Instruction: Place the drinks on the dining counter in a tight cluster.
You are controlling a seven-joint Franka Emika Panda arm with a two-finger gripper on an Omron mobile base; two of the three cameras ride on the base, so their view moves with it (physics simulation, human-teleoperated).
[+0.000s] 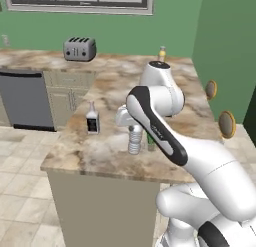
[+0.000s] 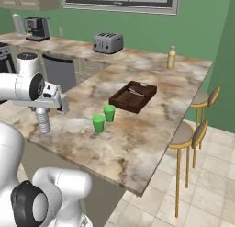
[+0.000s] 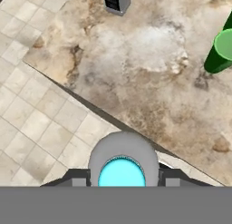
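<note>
My gripper [image 3: 121, 180] clamps the clear water bottle [image 3: 121, 162] at the frame's bottom centre, above the marbled dining counter [image 3: 149, 82]; a green cup [image 3: 222, 53] sits right.

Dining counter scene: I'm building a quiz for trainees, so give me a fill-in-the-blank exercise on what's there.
1. The hand is closed around the ____ bottle.
2. The two cups near the wooden tray are coloured ____.
3. The yellow bottle stands at the counter's far end, ____ from the other drinks.
4. The appliance by the wall is a ____.

Missing words: water; green; apart; toaster
</note>
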